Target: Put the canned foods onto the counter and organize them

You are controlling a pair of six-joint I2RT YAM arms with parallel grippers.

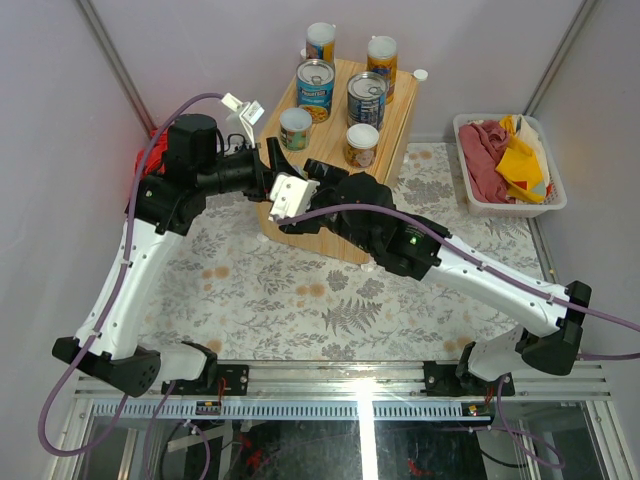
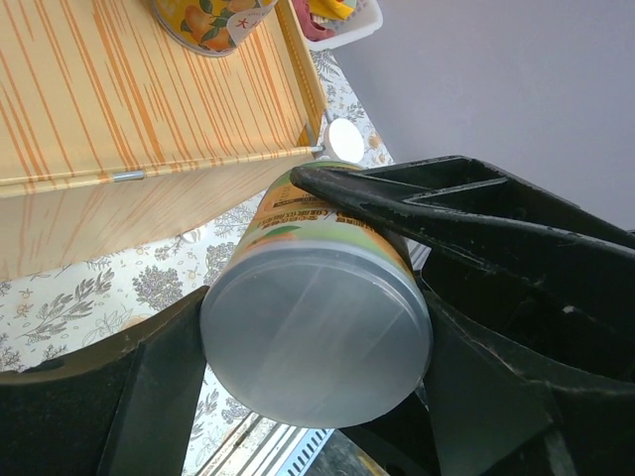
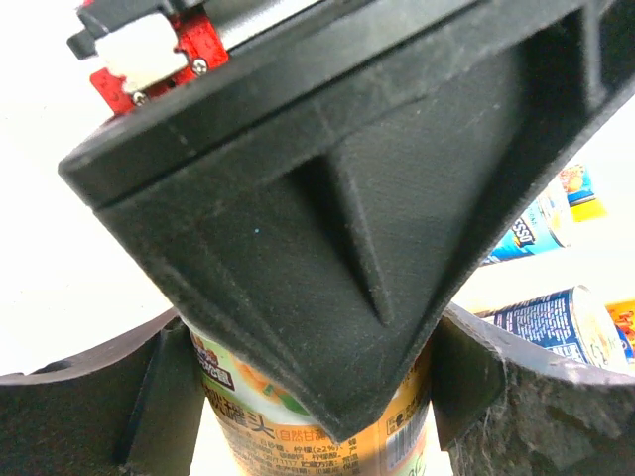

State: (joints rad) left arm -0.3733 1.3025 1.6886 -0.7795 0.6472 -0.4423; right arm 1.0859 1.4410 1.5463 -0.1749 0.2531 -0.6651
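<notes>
- The counter (image 1: 398, 118) carries six cans on its top, in three rows of two.
- At the counter's back edge stand the tall cans (image 1: 320, 43). In front of them are the wide cans (image 1: 315, 86) with blue labels, their silver lids facing up.
- Nearest the counter's front edge are the short cans (image 1: 295, 128). All six are upright and none touches another.
- The seventh one, the held can (image 2: 322, 342), is off the counter, just in front of its front-left side and higher than its top edge. It has an orange-and-green fruit label, and one flat silver end faces the left wrist camera.
- The left gripper (image 2: 316, 327) is narrowed onto the held can. One finger presses its lower left side and the other its right side.
- The right gripper (image 3: 313, 407) is on it too. Its fingers (image 3: 99, 407) stand against both sides of the label, and the can fills the gap between them.
- Both arms meet at the counter's front-left corner, with the black body of the left one filling most of the right wrist view.
- In the left wrist view, part of another fruit-labelled can shows on the counter's top near its edge.
- A white cap (image 1: 420, 73) sits at the counter's back-right corner.
- A basket (image 1: 482, 207) of red and yellow cloths lies to the right of the counter, well apart from it.
- The counter rests on a flowered tablecloth (image 1: 300, 300).
</notes>
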